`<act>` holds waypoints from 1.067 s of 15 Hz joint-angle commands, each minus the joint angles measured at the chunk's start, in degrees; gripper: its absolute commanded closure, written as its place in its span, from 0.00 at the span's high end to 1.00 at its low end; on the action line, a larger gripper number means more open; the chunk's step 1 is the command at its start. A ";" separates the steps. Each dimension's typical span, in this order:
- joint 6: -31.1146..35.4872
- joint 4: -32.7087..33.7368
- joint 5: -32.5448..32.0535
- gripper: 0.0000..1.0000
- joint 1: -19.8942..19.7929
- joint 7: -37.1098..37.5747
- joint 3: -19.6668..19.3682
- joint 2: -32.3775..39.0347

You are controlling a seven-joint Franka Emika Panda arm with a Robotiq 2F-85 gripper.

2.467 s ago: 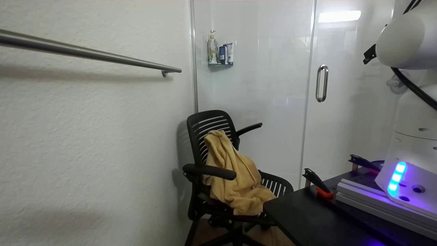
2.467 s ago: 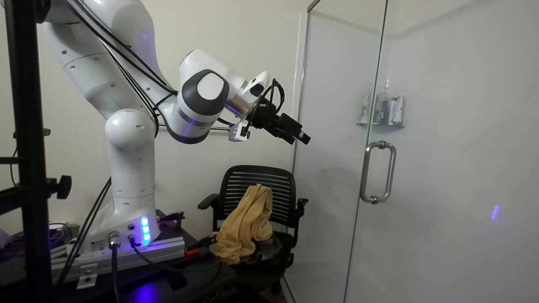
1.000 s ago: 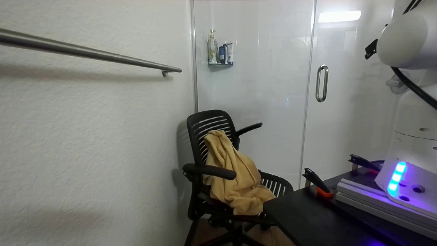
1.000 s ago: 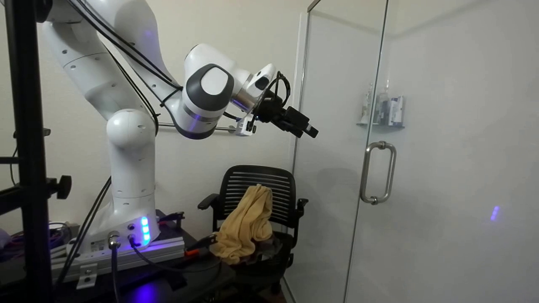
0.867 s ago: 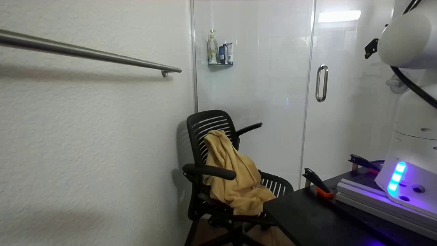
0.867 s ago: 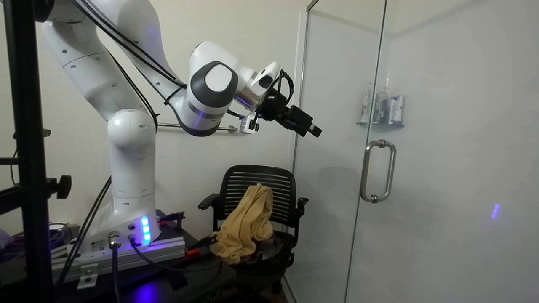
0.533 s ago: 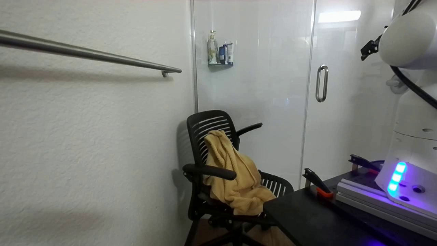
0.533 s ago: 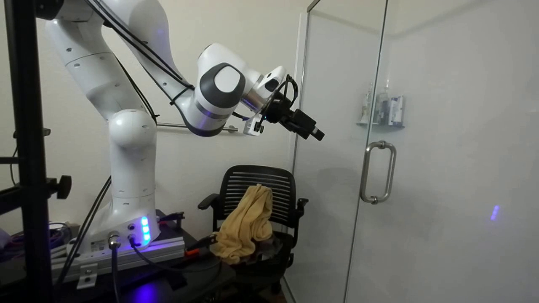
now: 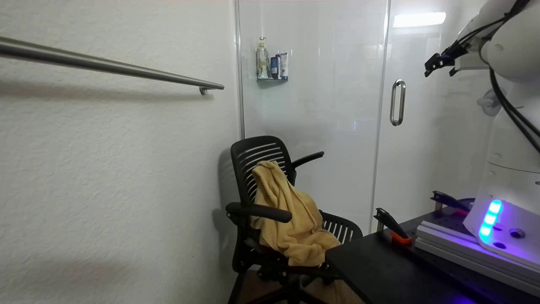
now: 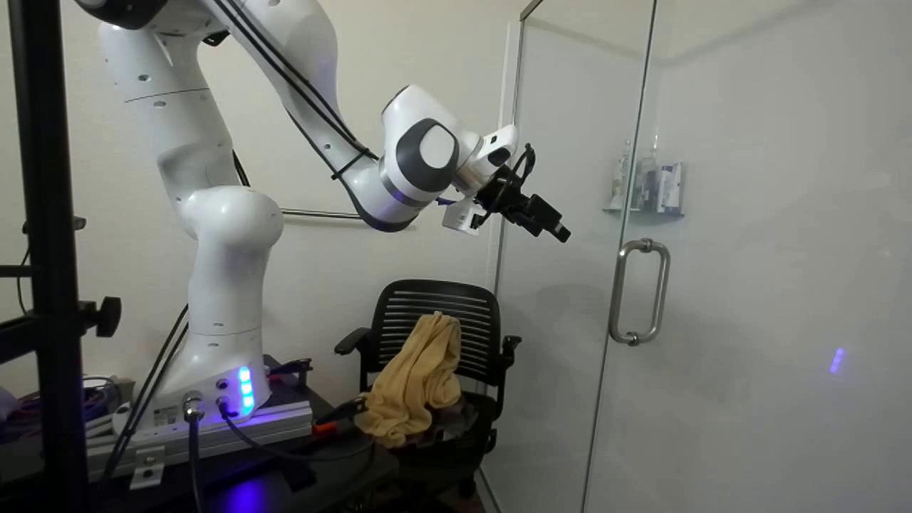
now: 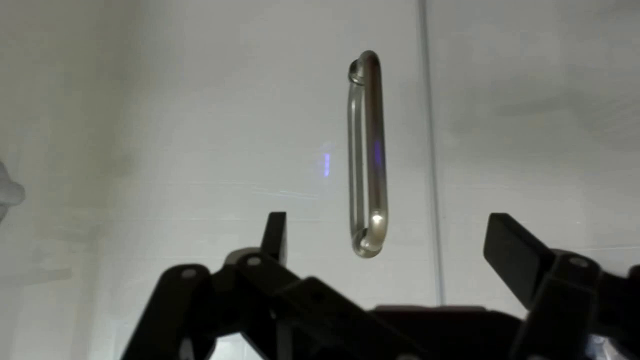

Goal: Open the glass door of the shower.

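In front of me a white robot arm (image 10: 235, 228) rises from the black table (image 9: 375, 270); near the table's corner a black chair (image 9: 265, 212) holds a yellow cloth (image 9: 295, 230). The arm reaches out, jaws spread wide and angled downward. Past their tips, apart from them, the upright silver handle (image 11: 376, 135) of the glass door (image 10: 762, 256) shows in the gap. A thin seam (image 11: 431, 145) runs beside it; farthest off, inside the shower (image 9: 333, 105), bottles (image 9: 276, 67) stand on a shelf (image 9: 272, 79).

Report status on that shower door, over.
Gripper open, nothing held, short of the handle. Door looks shut. Nothing seen between gripper and handle; chair stands lower.
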 commanded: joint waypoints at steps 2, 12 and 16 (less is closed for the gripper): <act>-6.74 5.94 3.48 1.00 18.25 -0.71 -9.95 4.60; -6.54 9.67 6.02 1.00 22.80 -0.47 -17.87 10.66; -6.53 12.48 8.27 1.00 36.79 -4.16 -31.68 8.89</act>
